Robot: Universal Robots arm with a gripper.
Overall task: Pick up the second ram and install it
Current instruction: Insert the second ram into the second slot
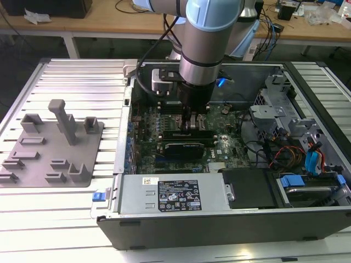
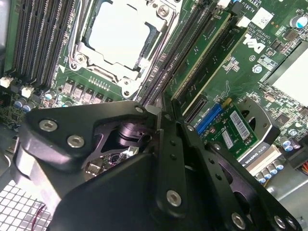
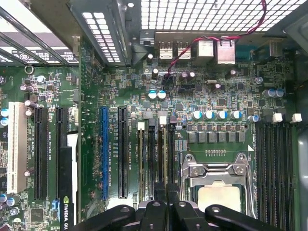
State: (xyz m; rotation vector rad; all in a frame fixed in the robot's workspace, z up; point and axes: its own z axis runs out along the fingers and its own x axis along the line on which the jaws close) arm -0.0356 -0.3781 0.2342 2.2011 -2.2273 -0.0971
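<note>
My gripper is down inside the open computer case, over the memory slots next to the CPU socket. Its two black fingers are pressed together, shut, with the tips at the near end of a green stick seated in a black slot. That stick is the second ram. Another green stick stands in the slot beside it. Whether the fingertips touch the ram I cannot tell. In the first wrist view the gripper hangs above the slots beside the socket.
A grey fixture plate with blocks lies on the table at the exterior view's left. The case walls, a power supply, a black expansion card and drive bays with cables surround the motherboard.
</note>
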